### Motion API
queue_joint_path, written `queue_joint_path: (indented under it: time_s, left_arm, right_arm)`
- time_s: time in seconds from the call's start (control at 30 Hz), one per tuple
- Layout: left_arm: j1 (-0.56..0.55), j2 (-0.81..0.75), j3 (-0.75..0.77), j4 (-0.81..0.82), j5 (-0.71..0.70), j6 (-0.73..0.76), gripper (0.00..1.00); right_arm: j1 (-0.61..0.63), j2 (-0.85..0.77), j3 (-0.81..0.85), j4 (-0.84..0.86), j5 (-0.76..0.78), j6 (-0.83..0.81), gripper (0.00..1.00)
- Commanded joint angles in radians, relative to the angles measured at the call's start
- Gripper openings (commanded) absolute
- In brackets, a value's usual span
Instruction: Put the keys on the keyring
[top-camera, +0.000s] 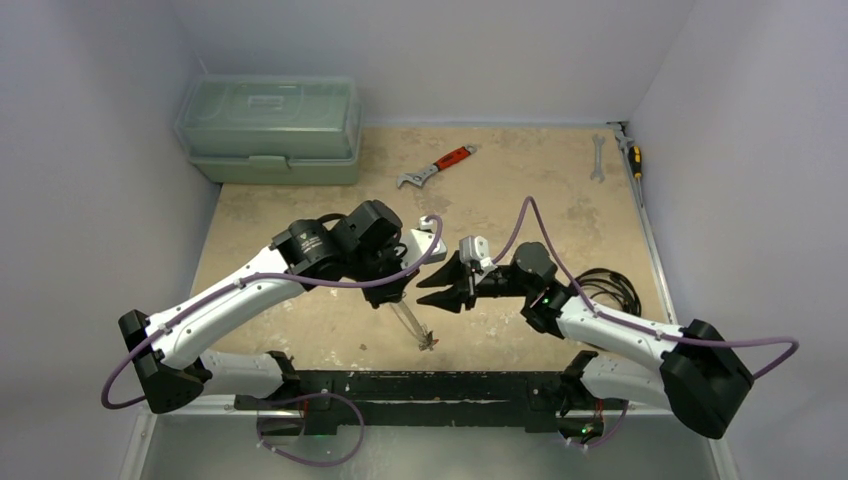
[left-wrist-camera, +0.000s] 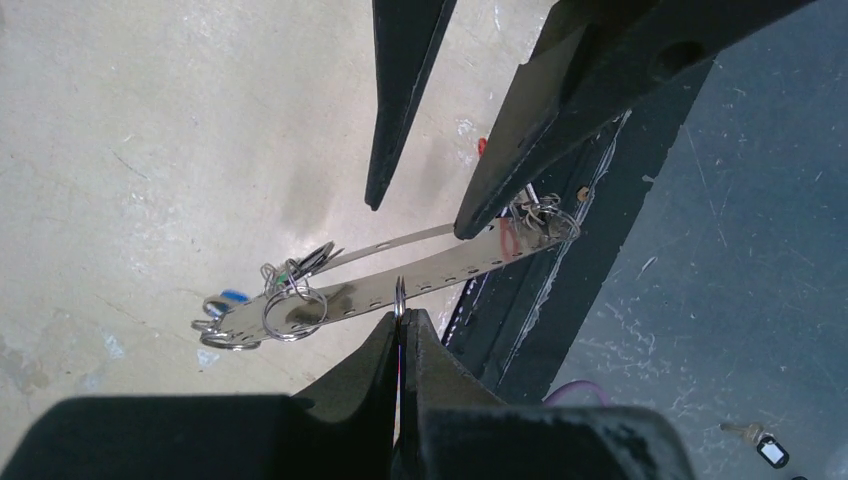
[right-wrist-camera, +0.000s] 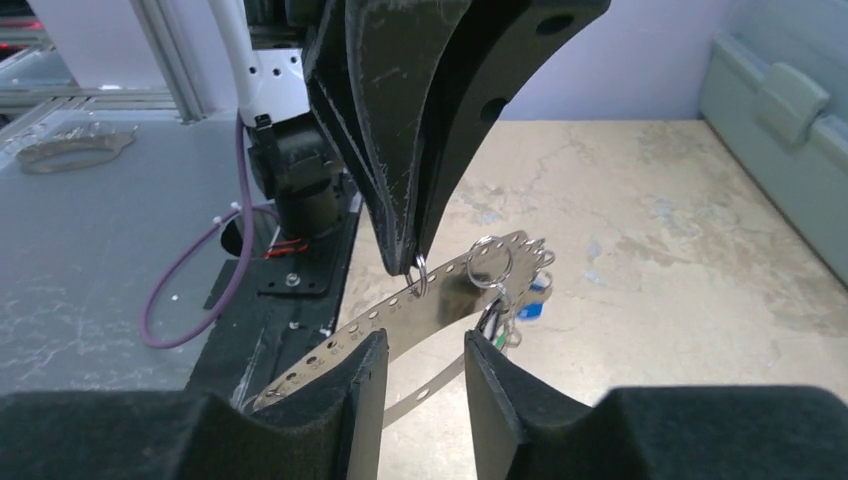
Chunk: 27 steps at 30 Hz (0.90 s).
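We see the left gripper (left-wrist-camera: 400, 318) pinching the keyring (left-wrist-camera: 440, 268) (a silvery perforated band) by a small ring (left-wrist-camera: 399, 293), held over the table (left-wrist-camera: 120, 120), keys (left-wrist-camera: 296, 272) bunched at one end; the right gripper (right-wrist-camera: 425, 345) stands partly spread beside it.

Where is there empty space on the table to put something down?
Bare table lies between the red wrench and the silver spanner, and just in front of the green box. The middle is crowded: the left pincer, pinching a ring, and the right pincer meet there around the keys.
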Motion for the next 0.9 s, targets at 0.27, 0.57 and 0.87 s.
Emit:
queue_joint_path:
  time_s: [0.27,0.57,0.87]
  left_arm:
    - [-0.012,-0.002,0.038,0.034,0.031,0.012,0.00]
    - [-0.020,0.004,0.044,0.038,0.034,0.015,0.00]
    - [-0.026,0.008,0.048,0.042,0.034,0.014,0.00]
  right_arm:
    - [0.023,0.052,0.061,0.103,-0.093,0.040,0.36]
    - [0.033,0.086,0.077,0.095,-0.077,0.030,0.37]
    - [0.038,0.103,0.095,0.073,-0.067,0.006,0.36]
